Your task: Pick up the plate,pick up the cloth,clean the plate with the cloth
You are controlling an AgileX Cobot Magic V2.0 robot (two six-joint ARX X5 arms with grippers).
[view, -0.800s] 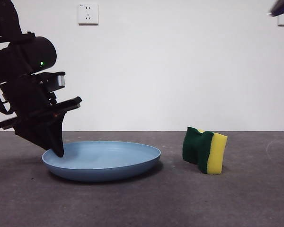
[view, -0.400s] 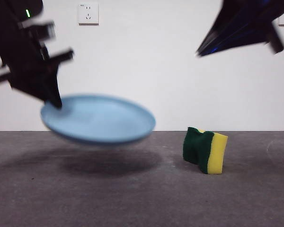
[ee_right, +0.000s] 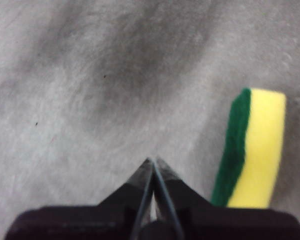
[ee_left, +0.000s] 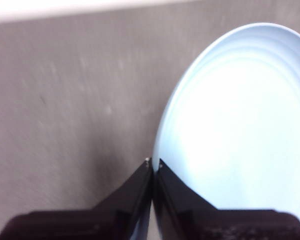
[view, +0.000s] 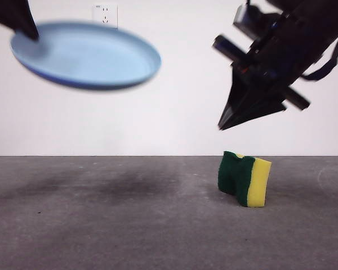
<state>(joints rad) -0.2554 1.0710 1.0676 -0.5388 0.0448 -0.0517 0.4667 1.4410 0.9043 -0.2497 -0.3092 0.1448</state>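
The light-blue plate (view: 87, 54) hangs high at the upper left of the front view, tilted, well above the table. My left gripper (view: 29, 31) is shut on its rim; the left wrist view shows the jaws (ee_left: 153, 164) pinching the plate's edge (ee_left: 230, 125). The cloth is a yellow and green sponge (view: 244, 178) that stands on its side on the table at the right. My right gripper (view: 224, 126) hovers above it, jaws shut and empty. In the right wrist view the gripper (ee_right: 152, 161) points at bare table beside the sponge (ee_right: 252, 150).
The grey table top (view: 129, 225) runs under both arms. A white wall with a power socket (view: 105, 14) stands behind it.
My left gripper has lifted the plate off the table, up and to the left. My right arm has come down from the upper right corner to just above the sponge.
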